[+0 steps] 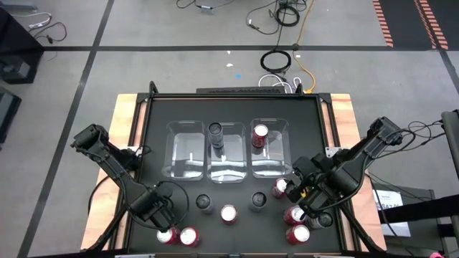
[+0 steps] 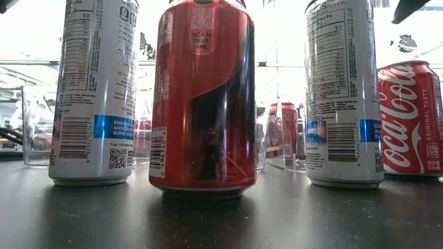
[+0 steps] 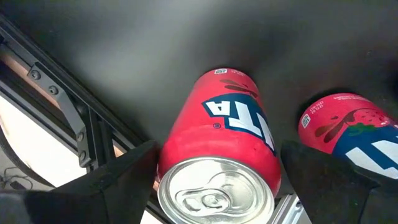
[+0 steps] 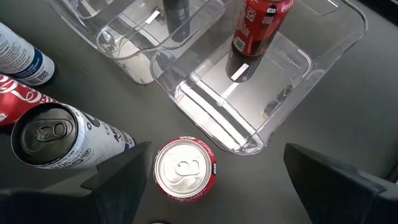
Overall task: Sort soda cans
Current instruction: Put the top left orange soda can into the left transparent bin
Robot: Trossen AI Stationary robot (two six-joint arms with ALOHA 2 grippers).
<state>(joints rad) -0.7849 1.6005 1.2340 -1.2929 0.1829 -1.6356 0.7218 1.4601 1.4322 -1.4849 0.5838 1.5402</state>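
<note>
Soda cans stand upright on the black table (image 1: 158, 143): red ones and white-sided ones with dark tops. My left gripper (image 1: 165, 228) hangs open at the near left, its fingers on either side of a red can (image 3: 217, 155). A second red can (image 3: 348, 130) stands beside that one. My right gripper (image 1: 290, 190) is open above a red can (image 4: 183, 169) near the right bin. One dark-topped can (image 1: 215, 130) stands in the middle clear bin, and one red can (image 1: 259, 133) stands in the right bin.
Three clear bins (image 1: 188, 147) sit side by side at the table's middle. Loose cans stand along the near side: dark-topped ones (image 1: 204, 203) (image 1: 258, 201), a red one (image 1: 229, 213), and a cluster (image 1: 295, 223) under the right arm. A metal frame rail (image 3: 56, 112) borders the table's left edge.
</note>
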